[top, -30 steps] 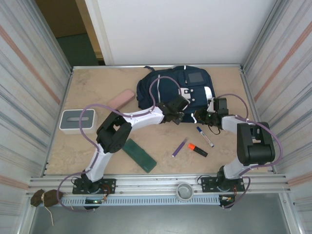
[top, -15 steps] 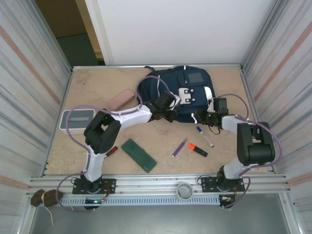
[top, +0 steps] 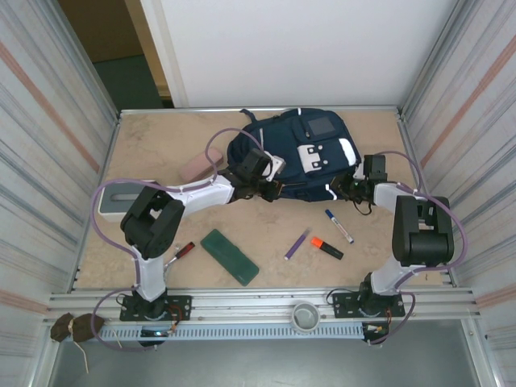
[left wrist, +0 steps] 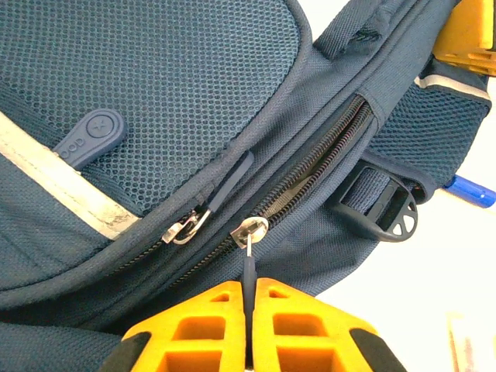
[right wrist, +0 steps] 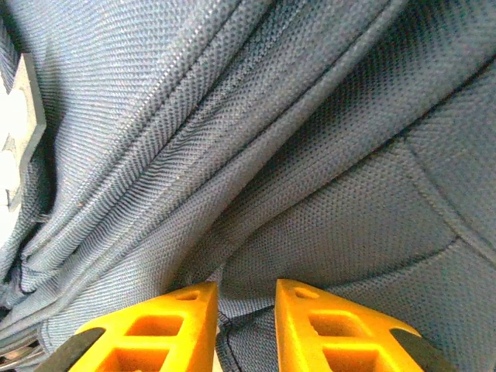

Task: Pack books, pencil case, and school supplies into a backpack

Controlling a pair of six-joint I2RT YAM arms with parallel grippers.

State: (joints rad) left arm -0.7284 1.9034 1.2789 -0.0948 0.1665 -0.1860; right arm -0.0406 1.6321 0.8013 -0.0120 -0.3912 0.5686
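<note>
1. Since a second ago the left gripper (top: pixel 262 181) has swept left along the near side of the backpack (top: pixel 282 137), and the bag has turned a little with it.
2. Its jaws are clamped together on the zipper pull (left wrist: pixel 249 267), with the slider (left wrist: pixel 251 230) just past the tips.
3. The zipper runs slantwise away from that gripper, up and to the right in the left wrist view. The teeth there look parted, so we judge the closed stretch lies leftward, on the left arm's side.
4. The right gripper (right wrist: pixel 246 306) presses the bag's near right corner, jaws narrowly apart. We cannot tell whether they pinch a fold.
5. The backpack lies by the table's far edge. The purple pen (top: pixel 297 243) waits nearer the right arm.
</note>
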